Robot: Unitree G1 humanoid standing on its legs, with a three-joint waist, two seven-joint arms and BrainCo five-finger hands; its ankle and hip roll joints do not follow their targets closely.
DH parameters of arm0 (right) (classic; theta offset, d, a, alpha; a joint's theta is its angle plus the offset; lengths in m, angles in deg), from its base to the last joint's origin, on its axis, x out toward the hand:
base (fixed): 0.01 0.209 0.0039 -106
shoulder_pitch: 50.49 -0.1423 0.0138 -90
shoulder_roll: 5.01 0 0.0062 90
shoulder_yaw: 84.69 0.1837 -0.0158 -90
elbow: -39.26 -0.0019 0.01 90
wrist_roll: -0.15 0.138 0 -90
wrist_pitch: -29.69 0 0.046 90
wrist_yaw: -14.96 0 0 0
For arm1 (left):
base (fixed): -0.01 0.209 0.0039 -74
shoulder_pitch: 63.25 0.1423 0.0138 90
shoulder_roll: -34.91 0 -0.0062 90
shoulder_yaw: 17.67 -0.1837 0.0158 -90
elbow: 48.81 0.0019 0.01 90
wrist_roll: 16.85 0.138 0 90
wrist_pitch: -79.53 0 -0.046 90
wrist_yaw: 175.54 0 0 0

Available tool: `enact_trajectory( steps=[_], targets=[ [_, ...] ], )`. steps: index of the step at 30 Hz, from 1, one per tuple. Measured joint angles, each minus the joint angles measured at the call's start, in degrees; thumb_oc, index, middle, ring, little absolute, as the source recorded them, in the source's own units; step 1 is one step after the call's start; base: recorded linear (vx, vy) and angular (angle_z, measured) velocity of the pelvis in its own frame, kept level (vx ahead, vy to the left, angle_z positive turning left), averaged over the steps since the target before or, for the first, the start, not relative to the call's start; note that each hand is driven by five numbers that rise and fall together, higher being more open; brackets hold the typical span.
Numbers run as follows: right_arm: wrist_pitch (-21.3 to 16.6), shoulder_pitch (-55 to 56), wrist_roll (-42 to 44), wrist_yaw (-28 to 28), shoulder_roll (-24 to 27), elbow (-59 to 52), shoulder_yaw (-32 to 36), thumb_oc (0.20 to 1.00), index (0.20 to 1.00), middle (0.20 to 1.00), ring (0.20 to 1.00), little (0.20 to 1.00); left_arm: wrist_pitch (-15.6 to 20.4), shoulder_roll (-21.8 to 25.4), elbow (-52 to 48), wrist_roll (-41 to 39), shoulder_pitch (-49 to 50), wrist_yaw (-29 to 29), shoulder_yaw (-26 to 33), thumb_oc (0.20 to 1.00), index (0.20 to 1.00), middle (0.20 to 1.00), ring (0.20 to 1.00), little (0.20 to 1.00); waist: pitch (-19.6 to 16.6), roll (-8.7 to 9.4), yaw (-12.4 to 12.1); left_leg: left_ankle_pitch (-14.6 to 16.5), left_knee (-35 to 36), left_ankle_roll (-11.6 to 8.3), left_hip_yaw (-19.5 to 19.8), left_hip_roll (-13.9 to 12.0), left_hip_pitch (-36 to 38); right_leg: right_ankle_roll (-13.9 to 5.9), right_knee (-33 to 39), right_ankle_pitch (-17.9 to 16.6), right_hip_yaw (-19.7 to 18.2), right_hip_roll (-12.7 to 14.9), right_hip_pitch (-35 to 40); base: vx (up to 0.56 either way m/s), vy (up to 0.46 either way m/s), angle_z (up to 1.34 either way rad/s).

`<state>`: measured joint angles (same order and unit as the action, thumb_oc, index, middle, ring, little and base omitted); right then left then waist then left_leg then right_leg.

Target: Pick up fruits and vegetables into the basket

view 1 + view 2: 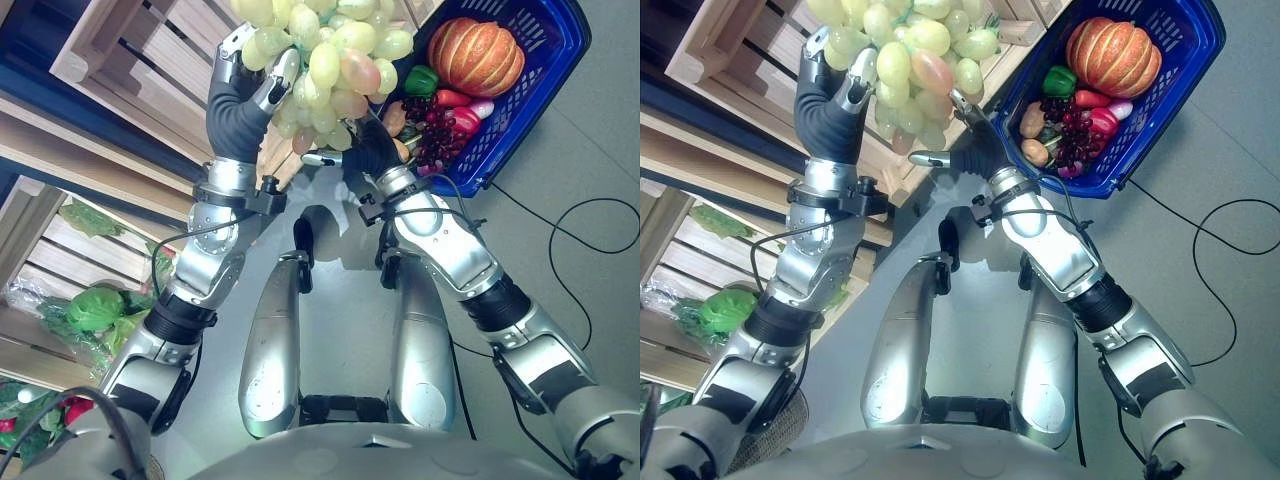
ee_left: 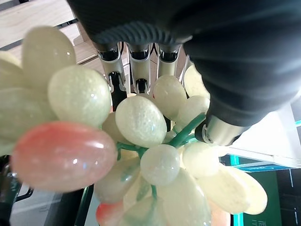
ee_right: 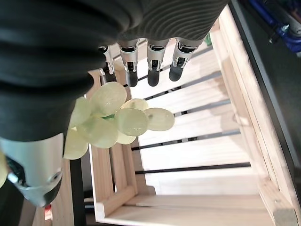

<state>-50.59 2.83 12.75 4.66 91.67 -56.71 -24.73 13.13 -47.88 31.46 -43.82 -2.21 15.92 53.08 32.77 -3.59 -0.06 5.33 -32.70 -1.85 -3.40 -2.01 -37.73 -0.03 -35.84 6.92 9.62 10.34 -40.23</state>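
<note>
A: Which structures dominate the scene?
B: Pale wooden crates (image 1: 150, 60) fill the robot's left side, slatted and open-topped. A lower crate (image 1: 60, 250) holds a green leafy vegetable (image 1: 95, 308) in clear wrapping. To the right stands the blue basket (image 1: 555, 60) on the grey floor (image 1: 590, 170).

A: What does the basket hold?
B: A ribbed orange pumpkin (image 1: 477, 55) lies at the far end. Beside it are a green pepper (image 1: 421, 79), red peppers (image 1: 455, 118), a cluster of dark red grapes (image 1: 428, 135) and a brown potato-like item (image 1: 1032, 120).

A: Where is the bunch being moved?
B: The bunch of green grapes (image 1: 325, 55), with a few pinkish ones among them, is raised between the crates and the basket, just beside the basket's near rim and clear of it.

A: How do the hands stand?
B: The left hand (image 1: 262, 75) grips the bunch, fingers and thumb curled round its green stem, as its wrist view shows (image 2: 134, 70). The right hand (image 1: 965, 150) sits just under the bunch with fingers straight and holding nothing; its wrist view shows them extended over a slatted crate, with the bunch near its thumb.
</note>
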Motion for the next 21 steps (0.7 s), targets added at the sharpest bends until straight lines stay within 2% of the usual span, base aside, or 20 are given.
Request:
enact_trajectory(
  steps=[10,21],
  targets=[
    [0.0,0.33,2.29,1.47,1.25,0.0,0.13,1.0,1.0,1.0,1.0,1.0,0.03,0.16,0.01,0.19,2.16,0.33,0.09,0.2,0.2,0.2,0.2,0.2,0.0,0.0,-0.41,-0.01,-0.03,-0.01,-0.01,0.0,0.01,0.01,-0.09,0.0,0.01,0.03,0.0,0.0,0.0,0.0],
    [-0.15,4.44,5.5,3.28,2.13,-2.59,2.09,1.0,1.0,1.0,1.0,1.0,0.71,0.8,0.34,6.41,4.65,2.07,1.67,0.2,0.2,0.2,0.2,0.2,-0.01,0.01,-0.37,-0.1,-0.1,-0.1,0.48,0.03,0.11,0.03,-0.07,0.09,0.33,0.03,0.38,0.01,0.0,0.01]
  ],
)
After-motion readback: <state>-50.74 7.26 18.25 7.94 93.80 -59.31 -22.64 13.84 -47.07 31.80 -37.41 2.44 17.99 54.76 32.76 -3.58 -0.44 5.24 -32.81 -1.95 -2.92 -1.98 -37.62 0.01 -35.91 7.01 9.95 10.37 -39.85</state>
